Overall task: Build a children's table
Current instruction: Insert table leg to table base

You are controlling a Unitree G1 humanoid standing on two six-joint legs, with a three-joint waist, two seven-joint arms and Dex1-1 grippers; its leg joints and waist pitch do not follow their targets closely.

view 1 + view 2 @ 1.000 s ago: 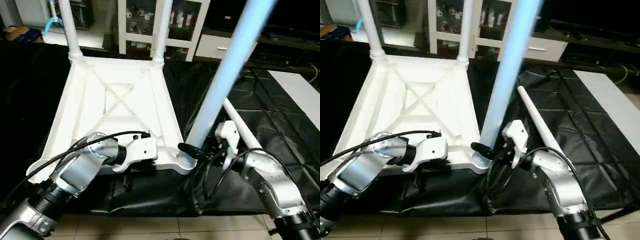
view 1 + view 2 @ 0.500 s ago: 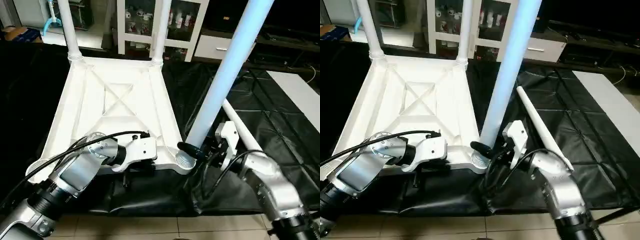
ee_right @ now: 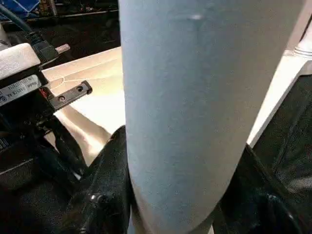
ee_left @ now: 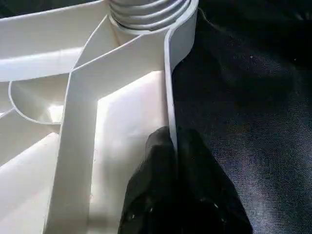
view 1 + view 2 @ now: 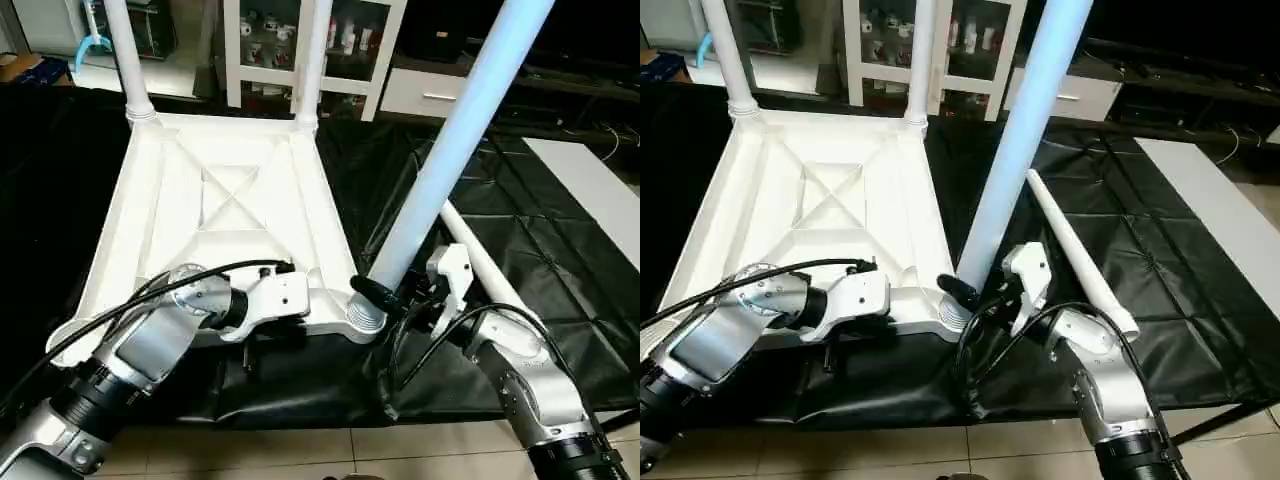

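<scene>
Black sheeting (image 5: pixel 520 250) covers the table, with white cabinets (image 5: pixel 350 50) behind it. On the sheeting lies the tabletop (image 5: pixel 220 220), upside down, its X-ribbed underside facing up. Two legs stand in the far corner sockets: far left leg (image 5: pixel 125 55) and far right leg (image 5: pixel 310 55). A third leg (image 5: pixel 450 160) rises from the near right socket (image 5: pixel 365 318), leaning to the right, with thread rings showing at its base, so it looks not fully seated. A fourth leg (image 5: pixel 480 255) lies loose on the sheeting just beside it, to the right. The near left socket (image 5: pixel 65 340) has no leg in it.

The left gripper (image 4: pixel 173 146) has its jaws closed on the thin near rim of the tabletop, close to the near right socket, bracing it. The right gripper (image 5: pixel 395 300) has its jaws around the third leg low down, just above the socket, closed on the tube.

The step in hand appears to be seating this leg. To do it well, the leg probably needs bringing upright so its axis lines up with the socket before any turning or pressing; forcing it while tilted risks cross-threading or jamming. The left grip should hold firm so the tabletop does not slide or lift. The low grip gives control at the joint, but the long tube above can sway, so slow moves suit best.
</scene>
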